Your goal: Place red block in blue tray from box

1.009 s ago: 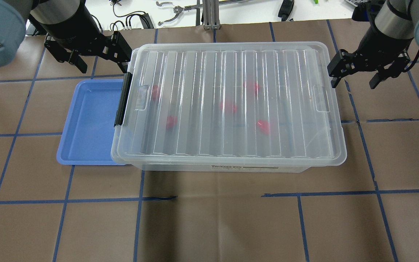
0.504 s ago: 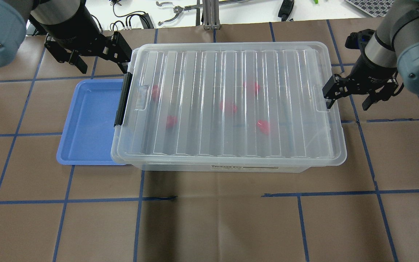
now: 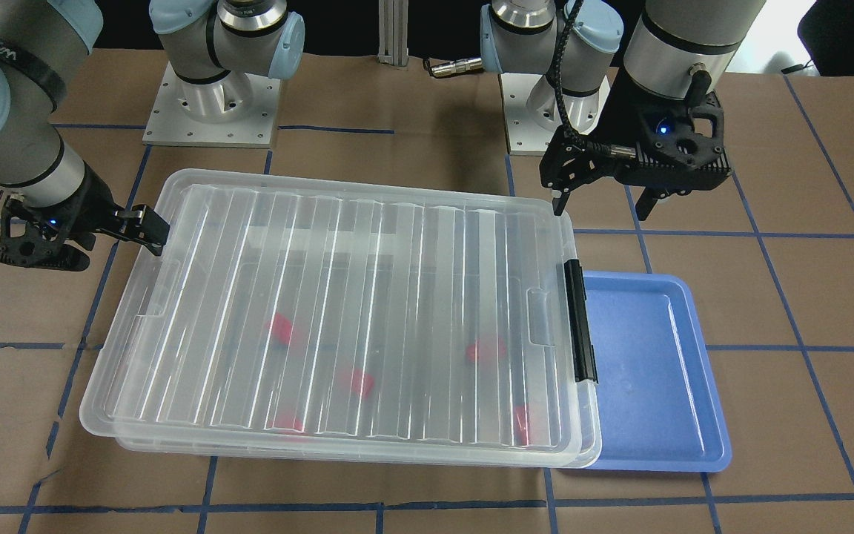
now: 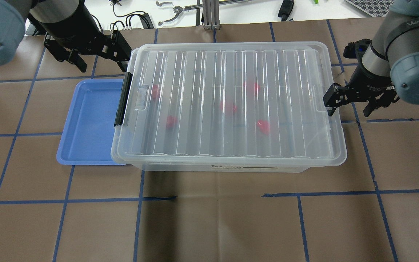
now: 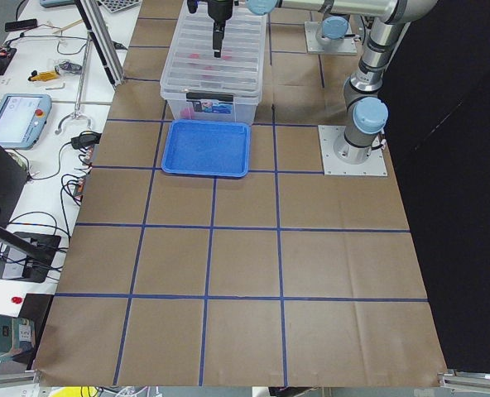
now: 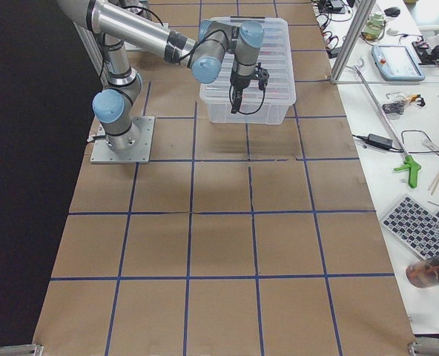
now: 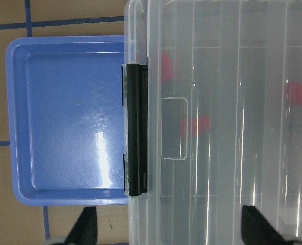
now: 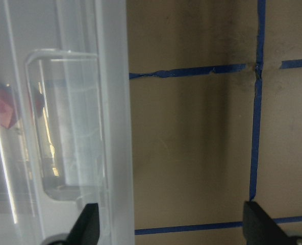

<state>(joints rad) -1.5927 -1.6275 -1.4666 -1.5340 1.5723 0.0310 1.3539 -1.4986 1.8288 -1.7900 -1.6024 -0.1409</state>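
Observation:
The clear box (image 4: 227, 105) stands mid-table with its ribbed lid shut and the black latch bar (image 4: 122, 100) on its left short side. Several red blocks, such as one (image 4: 171, 122) near the latch and another (image 4: 263, 126), show blurred through the lid. The blue tray (image 4: 89, 123) lies empty against the latch side, partly under the lid's rim. My left gripper (image 4: 98, 60) is open above the table behind the tray, at the box's far left corner. My right gripper (image 4: 349, 107) is open, one finger at the box's right rim (image 8: 110, 102), the other over bare table.
Brown paper with a blue tape grid (image 4: 209, 198) covers the table. A white bench with cables and tools (image 4: 180, 11) runs along the far edge. The two arm bases (image 3: 212, 104) stand on the robot's side, in front of the box.
My right gripper has moved nearer along the box's right short side, from its far corner to the middle of that side. The left gripper has barely moved. Box, tray and blocks are unmoved.

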